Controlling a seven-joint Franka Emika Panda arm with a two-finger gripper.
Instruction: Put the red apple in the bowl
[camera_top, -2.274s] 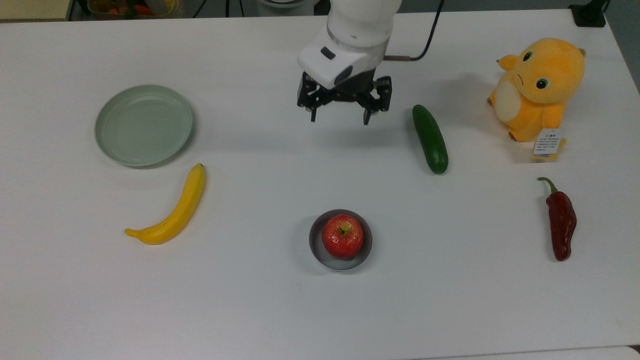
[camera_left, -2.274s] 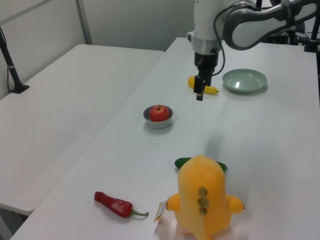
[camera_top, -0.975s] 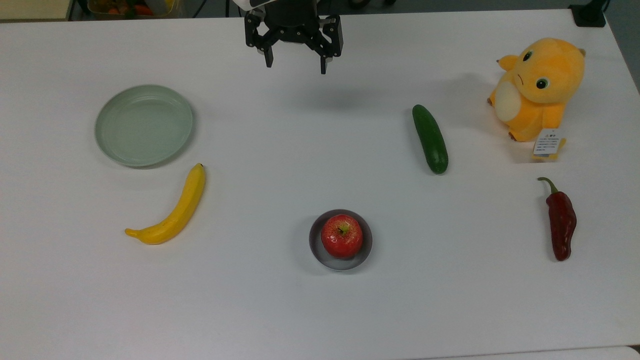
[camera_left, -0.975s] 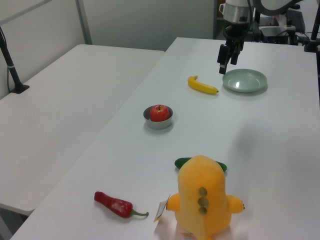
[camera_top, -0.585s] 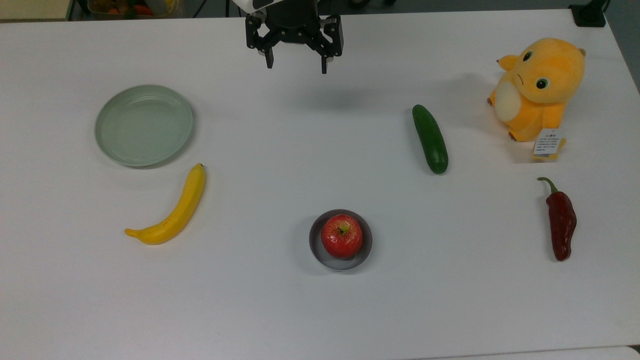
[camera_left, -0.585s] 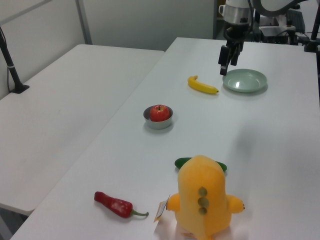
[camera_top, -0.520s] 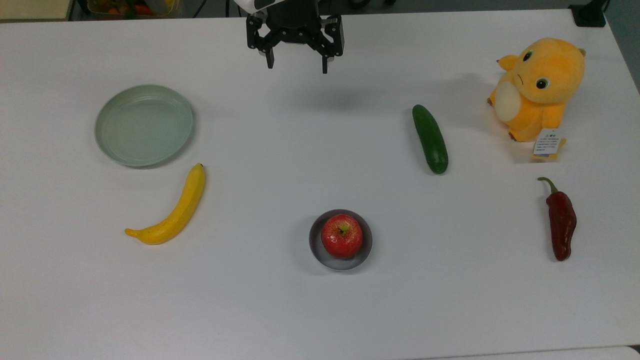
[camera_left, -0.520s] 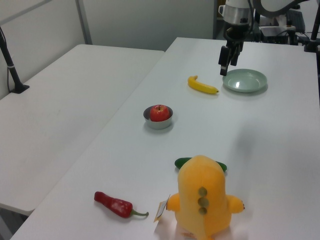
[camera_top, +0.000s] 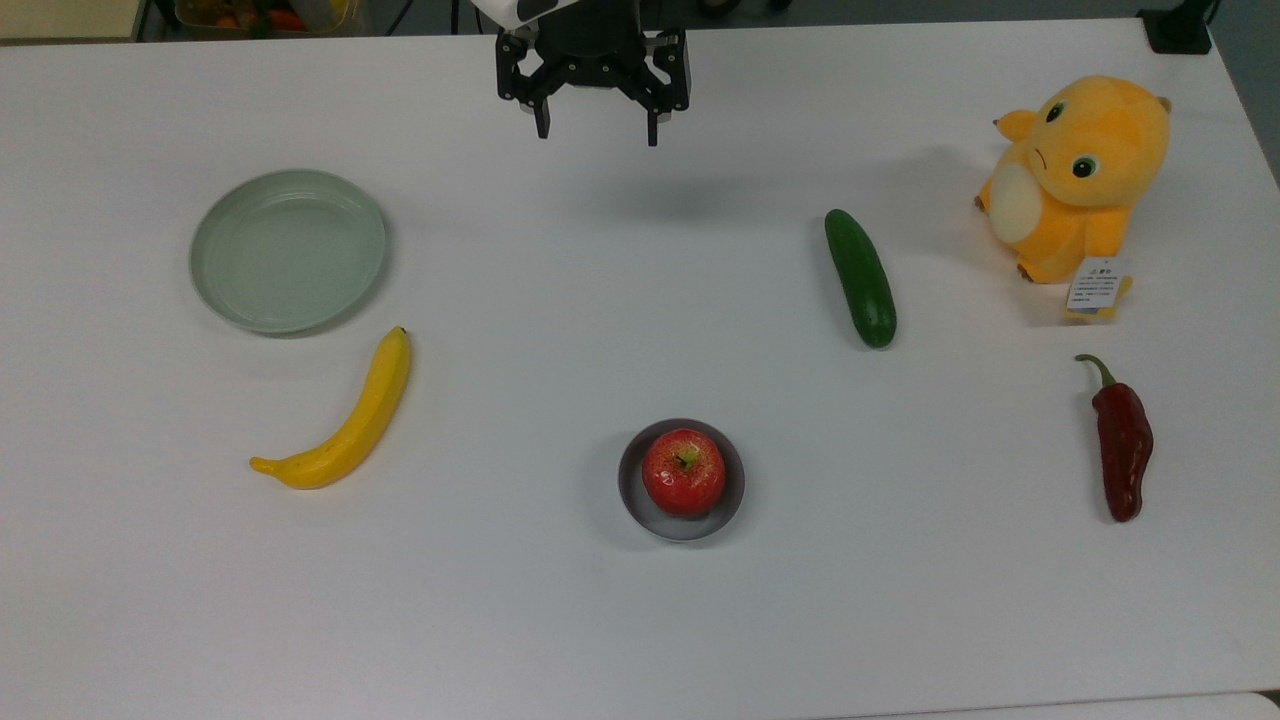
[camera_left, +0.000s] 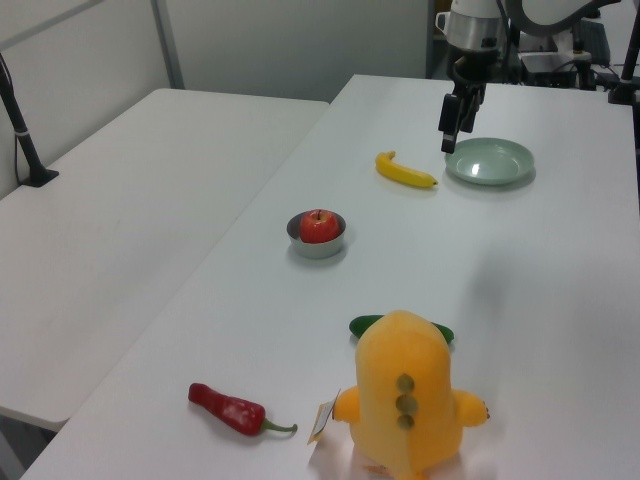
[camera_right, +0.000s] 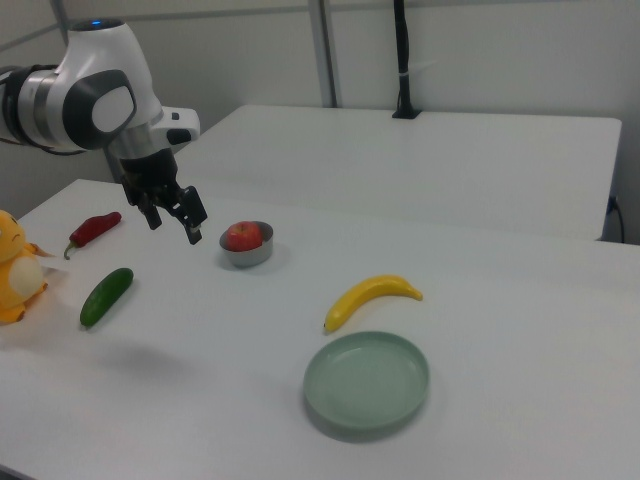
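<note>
The red apple (camera_top: 684, 472) sits inside the small grey bowl (camera_top: 634, 497), stem up, near the front middle of the white table; the apple (camera_left: 319, 227) in its bowl (camera_left: 318, 247) is also in the left view, and the apple (camera_right: 242, 236) and bowl (camera_right: 246, 256) in the right view. My gripper (camera_top: 597, 134) hangs high over the table's far edge at the top view's top centre, well away from the bowl, fingers spread with nothing between them. I see the gripper (camera_left: 448, 138) near the plate in the left view, and the gripper (camera_right: 174, 222) in the right view.
On the table lie a pale green plate (camera_top: 288, 250), a yellow banana (camera_top: 346, 420), a green cucumber (camera_top: 860, 277), a dark red chili pepper (camera_top: 1122, 444) and an orange plush toy (camera_top: 1078, 176). A second white table (camera_left: 130, 210) stands alongside.
Over 2.3 s the gripper has pulled back from above the table's middle to its far edge and risen. In the last second it has barely shifted. The apple stays in the bowl.
</note>
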